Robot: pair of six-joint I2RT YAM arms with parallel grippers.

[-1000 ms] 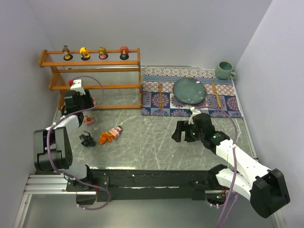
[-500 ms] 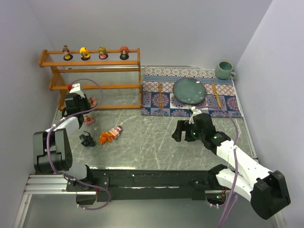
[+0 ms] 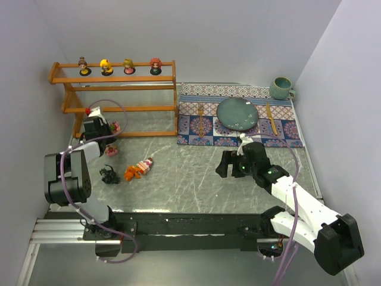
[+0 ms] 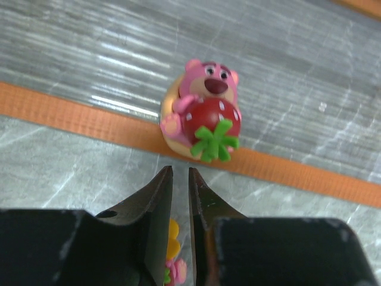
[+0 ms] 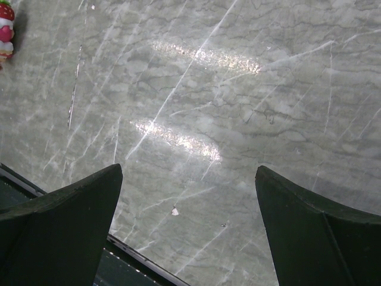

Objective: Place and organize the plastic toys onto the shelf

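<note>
Top view: glossy big-headed dolls [image 3: 106, 67] line the slatted wooden shelf [image 3: 119, 89] on its top tier; left wrist view: left gripper [image 4: 180, 173], pinched together on nothing, faces a rounded pink bear toy [image 4: 202, 116] at the shelf's bottom rail; right wrist view: right gripper [image 5: 189, 173] spread wide above the veined marble table [image 5: 238, 89].

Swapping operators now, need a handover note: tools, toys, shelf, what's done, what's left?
Left tool: shut, empty, low at the foot of the shelf.
Right tool: open, empty, above the table.
Done: four dolls stand on the top tier; bear lies on the shelf's bottom front rail.
To do: pink toy, dark creature, orange toy and pink-white toy are on the table, not yet shelved.
</note>
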